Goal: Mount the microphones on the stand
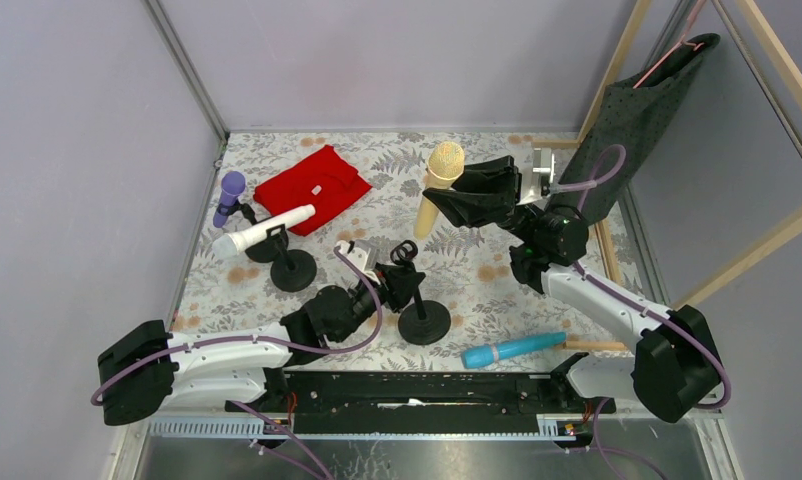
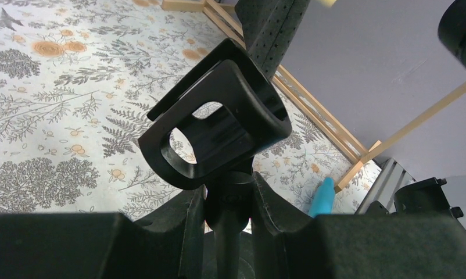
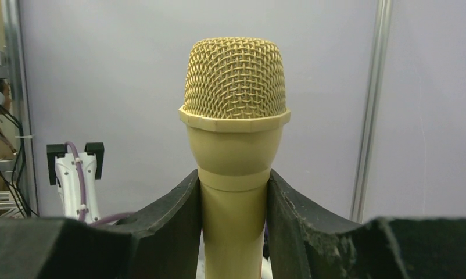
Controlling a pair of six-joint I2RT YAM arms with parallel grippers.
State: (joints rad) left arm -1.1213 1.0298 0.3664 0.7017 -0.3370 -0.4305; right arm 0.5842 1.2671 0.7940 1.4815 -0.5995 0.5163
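My right gripper [image 1: 449,203] is shut on the cream-yellow microphone [image 1: 437,185], holding it upright above the table; in the right wrist view its body [image 3: 235,151] sits tight between both fingers [image 3: 178,221]. My left gripper [image 1: 395,283] is shut on the stem [image 2: 236,203] of a black stand [image 1: 423,322] just below its vacant clip [image 2: 219,125]. The purple microphone [image 1: 229,197] and the white microphone [image 1: 267,229] rest in the clips of two stands [image 1: 293,270] at the left. The light blue microphone [image 1: 512,348] lies flat on the table near the right arm's base.
A folded red cloth [image 1: 312,187] lies at the back of the floral table cover. A dark cloth [image 1: 647,110] hangs from a wooden frame [image 1: 767,240] on the right. Grey walls enclose the back and left.
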